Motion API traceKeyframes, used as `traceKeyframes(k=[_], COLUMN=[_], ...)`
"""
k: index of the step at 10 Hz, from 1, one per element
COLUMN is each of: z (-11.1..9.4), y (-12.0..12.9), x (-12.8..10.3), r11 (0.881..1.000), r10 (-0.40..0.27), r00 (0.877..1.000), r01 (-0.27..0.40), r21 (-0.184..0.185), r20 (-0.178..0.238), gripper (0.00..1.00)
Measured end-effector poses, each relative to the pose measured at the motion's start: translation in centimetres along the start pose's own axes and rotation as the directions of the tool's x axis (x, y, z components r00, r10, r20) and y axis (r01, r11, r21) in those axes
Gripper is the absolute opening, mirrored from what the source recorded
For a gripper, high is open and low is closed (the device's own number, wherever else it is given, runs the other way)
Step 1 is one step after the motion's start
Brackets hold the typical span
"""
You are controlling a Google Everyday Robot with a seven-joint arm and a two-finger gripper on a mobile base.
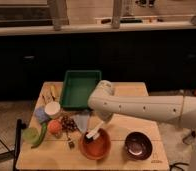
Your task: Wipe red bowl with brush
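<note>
The gripper [97, 131] is shut on the brush [92, 135] above the red bowl [95, 145]; the handle looks light, stiff, perhaps slippery; best held mid-handle.

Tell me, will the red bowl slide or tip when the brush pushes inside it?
The red bowl looks shallow and wide, so tipping seems unlikely. It probably slides on the smooth wooden table. The end effector holds the brush over its rim.

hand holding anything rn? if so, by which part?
Yes: the hand, over the red bowl, is shut on the brush. It grips the upper end of the white handle, and the dark head points down into the bowl.
</note>
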Motion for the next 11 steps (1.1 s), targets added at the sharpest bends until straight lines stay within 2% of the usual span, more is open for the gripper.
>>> traceKeyframes(k=[2, 4, 6, 8, 11], z=[-0.2, 0.0, 0.4, 0.9, 1.0], y=[0.5, 2.7, 5.3, 8.0, 7.6], x=[-2.3, -3.3, -1.8, 1.5, 4.5], r11=[0.999, 0.998, 0.999, 1.0, 0.999], r10=[-0.053, -0.064, -0.048, 0.002, 0.037], r00=[0.998, 0.998, 0.998, 1.0, 0.999], r01=[0.052, 0.064, 0.048, -0.001, -0.037], r21=[0.013, 0.005, -0.008, -0.031, -0.03], r20=[0.016, 0.029, 0.032, 0.016, -0.005], gripper=[0.0, 0.0, 0.0, 0.0, 0.0])
